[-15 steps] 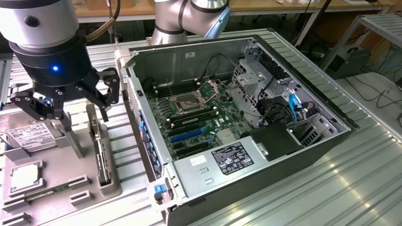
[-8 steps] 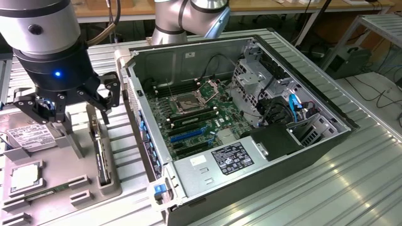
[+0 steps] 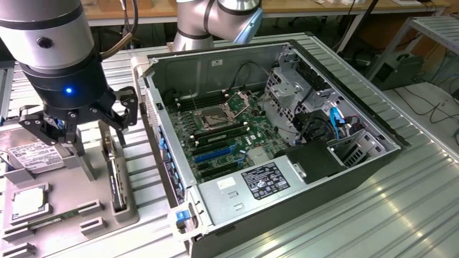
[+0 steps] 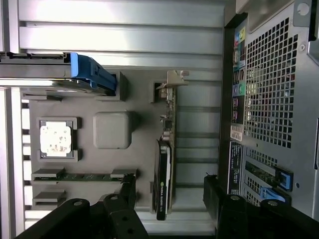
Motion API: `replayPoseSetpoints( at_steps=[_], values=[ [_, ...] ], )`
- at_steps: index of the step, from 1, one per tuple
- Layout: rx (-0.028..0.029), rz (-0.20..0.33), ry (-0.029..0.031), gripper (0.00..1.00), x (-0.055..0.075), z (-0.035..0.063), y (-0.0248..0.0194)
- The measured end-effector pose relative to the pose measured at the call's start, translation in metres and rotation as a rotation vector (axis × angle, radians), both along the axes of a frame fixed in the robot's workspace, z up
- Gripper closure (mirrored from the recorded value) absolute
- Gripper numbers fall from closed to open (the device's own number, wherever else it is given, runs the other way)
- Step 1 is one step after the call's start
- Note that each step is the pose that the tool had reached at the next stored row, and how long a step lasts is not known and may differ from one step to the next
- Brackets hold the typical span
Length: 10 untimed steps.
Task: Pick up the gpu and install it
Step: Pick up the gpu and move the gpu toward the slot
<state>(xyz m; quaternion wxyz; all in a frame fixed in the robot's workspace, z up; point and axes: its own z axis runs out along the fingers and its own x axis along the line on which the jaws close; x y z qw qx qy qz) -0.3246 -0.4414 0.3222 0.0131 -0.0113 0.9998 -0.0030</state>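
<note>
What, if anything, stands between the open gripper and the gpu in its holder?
Nothing visible does. The gripper hangs open above the gpu, which stands on edge in the grey holder beside the computer case. In the wrist view the card lies between the fingers, uncovered.

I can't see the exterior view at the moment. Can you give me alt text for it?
The open gripper hangs over the gpu, a thin dark card standing on edge in the grey parts tray at the exterior view's left. To the right of the tray lies the open computer case, its motherboard exposed.
</note>
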Motion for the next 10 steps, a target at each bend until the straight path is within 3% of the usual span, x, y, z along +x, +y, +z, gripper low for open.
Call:
replayPoseSetpoints(
  at_steps=[10],
  values=[
    [0.0001, 0.000, -0.0030, 0.34, 0.0001, -0.0103, 0.0000]
  ],
)
